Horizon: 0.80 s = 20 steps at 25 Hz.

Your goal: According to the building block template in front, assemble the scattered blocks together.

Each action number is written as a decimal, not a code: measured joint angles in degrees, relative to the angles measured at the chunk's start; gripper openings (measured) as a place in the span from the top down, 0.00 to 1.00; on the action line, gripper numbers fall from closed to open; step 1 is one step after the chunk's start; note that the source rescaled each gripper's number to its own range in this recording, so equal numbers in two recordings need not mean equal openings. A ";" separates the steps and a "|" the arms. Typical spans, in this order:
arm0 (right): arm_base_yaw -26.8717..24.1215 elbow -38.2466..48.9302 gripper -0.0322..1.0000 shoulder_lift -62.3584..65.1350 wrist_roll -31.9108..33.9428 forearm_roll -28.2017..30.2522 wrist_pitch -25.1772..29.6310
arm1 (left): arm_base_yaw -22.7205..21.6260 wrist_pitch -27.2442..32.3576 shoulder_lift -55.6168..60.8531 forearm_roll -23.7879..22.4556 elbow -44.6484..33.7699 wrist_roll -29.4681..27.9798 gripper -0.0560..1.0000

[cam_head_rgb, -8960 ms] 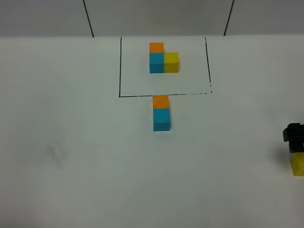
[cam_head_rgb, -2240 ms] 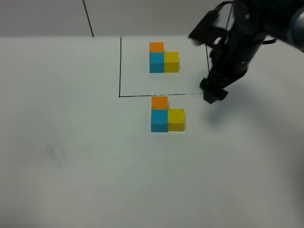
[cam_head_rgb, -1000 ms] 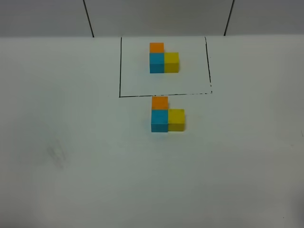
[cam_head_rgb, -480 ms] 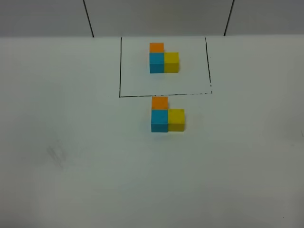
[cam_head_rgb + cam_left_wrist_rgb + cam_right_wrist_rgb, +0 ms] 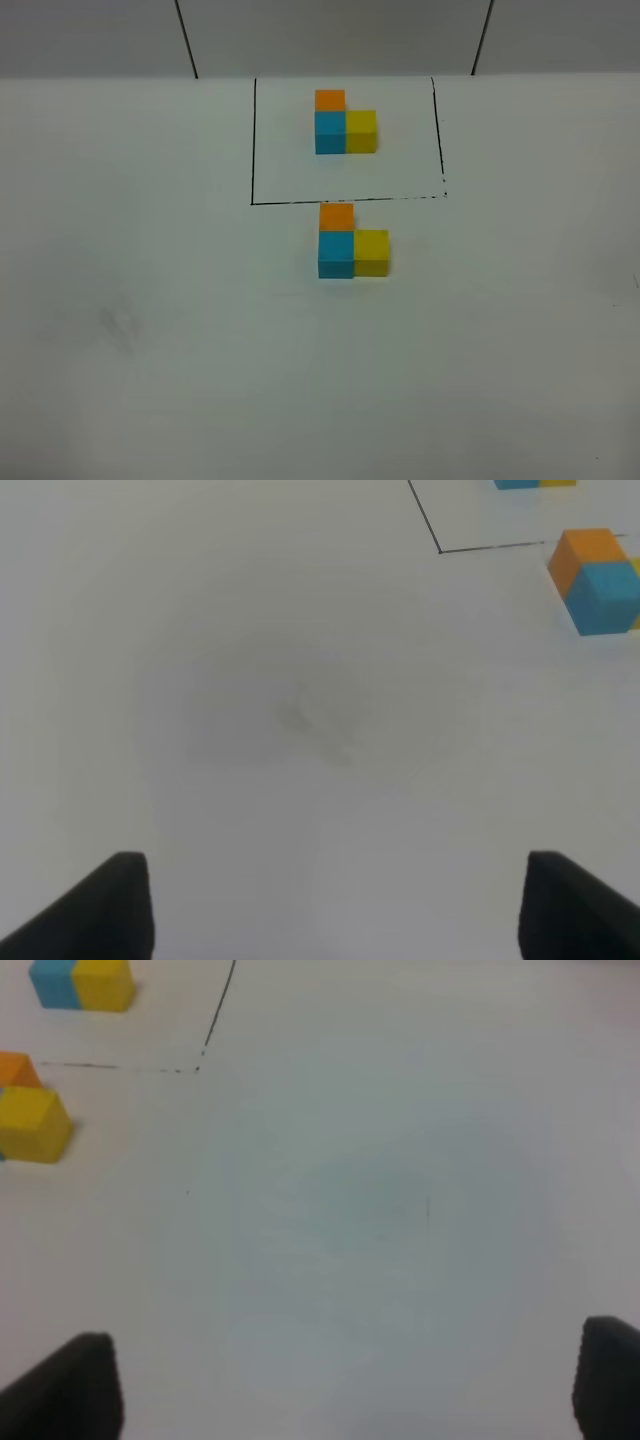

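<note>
The building block template (image 5: 345,126) is a black-lined rectangle at the back holding a joined orange, blue and yellow cluster. Just in front of its near line, the orange block (image 5: 337,215), blue block (image 5: 336,254) and yellow block (image 5: 371,252) sit touching in the same L shape. Neither gripper shows in the exterior view. My left gripper (image 5: 335,910) is open and empty, far from the orange block (image 5: 590,555) and blue block (image 5: 607,598). My right gripper (image 5: 340,1385) is open and empty, far from the yellow block (image 5: 32,1125) and orange block (image 5: 15,1068).
The white table (image 5: 150,330) spreads around the blocks, with a faint smudge (image 5: 120,325) at the left. The template's line corner (image 5: 440,550) shows in the left wrist view, and its blue and yellow cubes (image 5: 80,982) in the right wrist view.
The right arm brought the yellow block from the right edge, set it beside the blue block, and withdrew out of the exterior view. Nothing has moved in the last second.
</note>
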<state>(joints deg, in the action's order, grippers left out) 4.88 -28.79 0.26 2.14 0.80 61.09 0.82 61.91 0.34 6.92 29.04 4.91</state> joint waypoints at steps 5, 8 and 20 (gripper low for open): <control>0.00 0.00 0.13 0.00 0.00 0.00 0.00 | 0.00 0.00 0.00 0.00 0.00 0.00 0.35; 0.00 0.00 0.14 0.00 0.00 0.00 0.00 | 0.00 0.00 0.00 0.00 0.00 0.00 0.35; 0.57 0.00 0.19 0.00 0.17 0.00 0.00 | 0.00 0.00 0.00 0.00 0.00 0.00 0.35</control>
<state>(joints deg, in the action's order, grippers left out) 5.45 -28.79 0.26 2.31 0.80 61.09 0.82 61.91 0.34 6.92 29.04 4.91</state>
